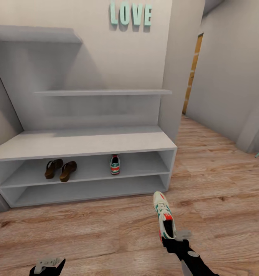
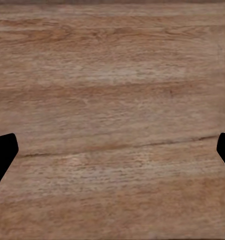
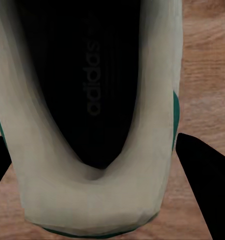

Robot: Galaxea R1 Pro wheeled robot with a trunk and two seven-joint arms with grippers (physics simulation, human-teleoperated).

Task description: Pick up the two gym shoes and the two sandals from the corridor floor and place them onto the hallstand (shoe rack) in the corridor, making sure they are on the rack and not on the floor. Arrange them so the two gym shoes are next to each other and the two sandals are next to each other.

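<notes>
The right gripper (image 1: 174, 237) pinches the heel of a white gym shoe with green stripes and an orange-red heel (image 1: 163, 219), toe toward the low pale-grey hallstand (image 1: 83, 142). On its upper open shelf sit two dark brown leather sandals (image 1: 60, 169) side by side and, apart, the second matching sneaker (image 1: 114, 164). The left gripper (image 1: 48, 265) hangs spread over the light-brown wood plank floor (image 1: 217, 184)

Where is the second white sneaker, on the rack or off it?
Off it. The right end effector holds that sneaker by its heel over the floor, short of the rack.
</notes>
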